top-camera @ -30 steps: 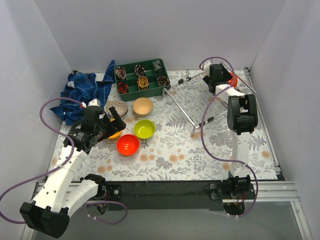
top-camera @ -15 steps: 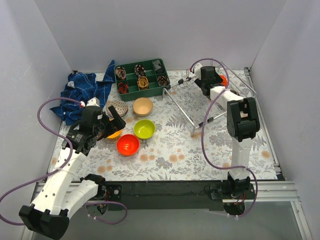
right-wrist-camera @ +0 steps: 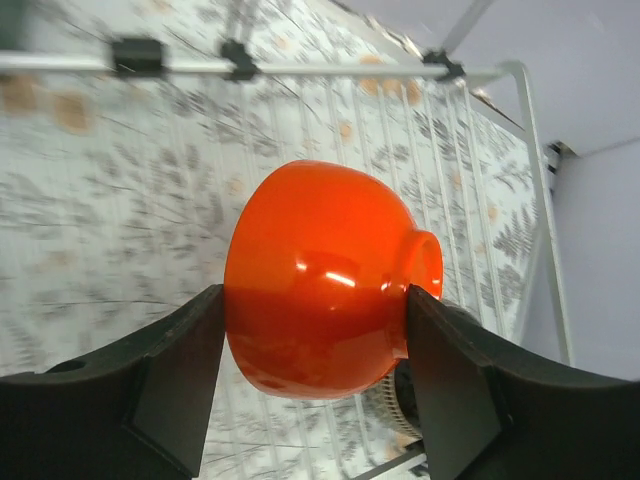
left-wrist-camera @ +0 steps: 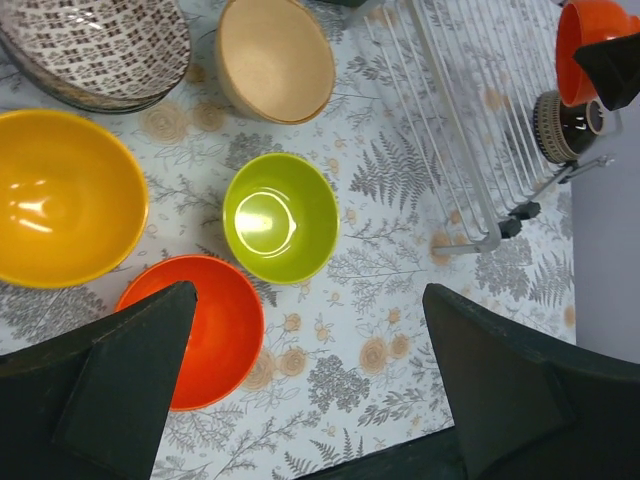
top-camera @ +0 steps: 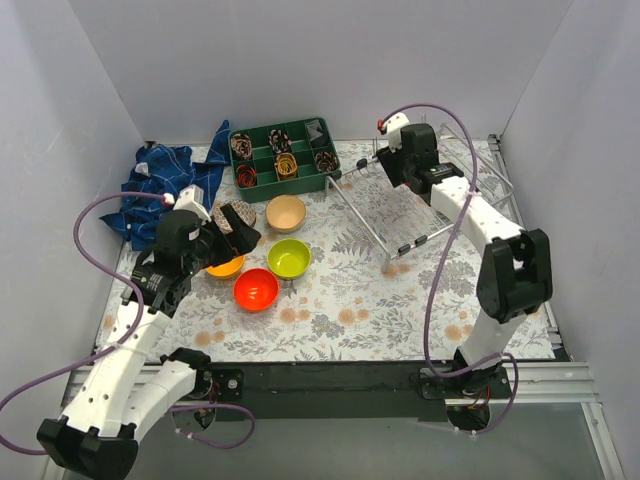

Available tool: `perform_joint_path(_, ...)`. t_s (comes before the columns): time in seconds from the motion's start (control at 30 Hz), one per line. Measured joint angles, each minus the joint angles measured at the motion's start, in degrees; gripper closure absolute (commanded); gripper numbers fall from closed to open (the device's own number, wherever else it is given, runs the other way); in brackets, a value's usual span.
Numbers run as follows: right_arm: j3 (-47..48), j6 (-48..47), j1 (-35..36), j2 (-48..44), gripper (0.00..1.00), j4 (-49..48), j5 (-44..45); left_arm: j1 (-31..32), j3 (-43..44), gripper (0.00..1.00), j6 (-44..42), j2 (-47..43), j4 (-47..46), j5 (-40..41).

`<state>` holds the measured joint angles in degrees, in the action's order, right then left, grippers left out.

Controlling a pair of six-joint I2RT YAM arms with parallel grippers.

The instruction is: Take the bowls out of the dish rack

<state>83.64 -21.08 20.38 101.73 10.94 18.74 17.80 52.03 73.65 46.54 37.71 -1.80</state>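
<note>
My right gripper (top-camera: 396, 163) is shut on a red-orange bowl (right-wrist-camera: 320, 275), held on its side above the silver wire dish rack (top-camera: 440, 195). The top view hides that bowl. A dark patterned bowl (right-wrist-camera: 405, 400) sits in the rack (right-wrist-camera: 300, 110) just below it and also shows in the left wrist view (left-wrist-camera: 563, 125). My left gripper (left-wrist-camera: 315, 390) is open and empty above the table. Under it stand a second red-orange bowl (left-wrist-camera: 195, 330), a lime green one (left-wrist-camera: 280, 215), a yellow-orange one (left-wrist-camera: 65, 195), a beige one (left-wrist-camera: 277, 58) and a white dotted-pattern one (left-wrist-camera: 100, 45).
A green compartment tray (top-camera: 283, 153) with small items stands at the back, left of the rack. A crumpled blue cloth (top-camera: 165, 185) lies at the far left. White walls close in the table on three sides.
My right arm has swung left with the red-orange bowl, from the rack's far right corner to above its left part. My left gripper has shifted slightly up and right.
</note>
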Motion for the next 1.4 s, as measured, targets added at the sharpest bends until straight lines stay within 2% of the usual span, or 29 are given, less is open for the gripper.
perform_joint_path(0.27,-5.35,17.51,4.04,-17.70,0.66,2.05,-17.75,0.00,-2.51,0.02,-0.76,2.10,-10.05,-9.07)
perform_joint_path(0.47,-14.45,31.36,4.07,-27.12,0.65,-2.38,-31.85,1.11,-2.93,0.02,-0.83,7.06,-18.75,-15.58)
perform_joint_path(0.63,-24.94,43.78,4.07,-33.20,0.65,-10.95,-41.94,4.70,-3.17,0.02,-0.81,10.43,-25.70,-17.38)
perform_joint_path(0.87,-34.58,61.68,4.09,-36.00,0.65,-26.43,-51.87,11.17,-3.61,0.02,-0.04,14.71,-33.35,-15.58)
perform_joint_path(1.0,-37.27,68.52,4.09,-36.30,0.64,-33.77,-54.62,13.84,-3.74,0.12,1.11,16.72,-36.30,-13.62)
perform_joint_path(1.1,-38.93,72.39,4.09,-36.61,0.64,-37.99,-55.78,15.15,-3.80,0.26,1.77,17.75,-38.05,-12.37)
perform_joint_path(1.13,-39.26,73.46,4.09,-36.61,0.64,-39.15,-56.06,15.52,-3.85,0.38,1.92,18.16,-38.56,-12.02)
perform_joint_path(1.23,-40.33,76.30,4.13,-36.61,0.63,-42.71,-56.81,16.17,-4.57,0.58,2.80,18.93,-39.63,-10.99)
perform_joint_path(1.27,-40.52,76.91,4.13,-36.61,0.63,-43.36,-57.02,16.28,-4.92,0.69,2.89,18.97,-39.65,-10.69)
perform_joint_path(1.3,-40.76,77.13,4.15,-36.52,0.62,-43.89,-57.09,16.39,-5.25,0.73,3.30,18.97,-39.98,-10.69)
perform_joint_path(1.33,-41.18,77.40,4.26,-36.44,0.59,-44.28,-57.07,16.52,-5.31,0.78,3.74,18.97,-40.39,-10.67)
perform_joint_path(1.37,-41.59,78.01,4.46,-36.17,0.55,-44.48,-57.13,16.87,-5.33,0.93,3.65,18.97,-41.03,-10.58)
perform_joint_path(1.4,-41.83,78.20,4.55,-35.91,0.49,-44.72,-57.35,16.90,-5.40,1.00,3.69,18.97,-41.09,-10.64)
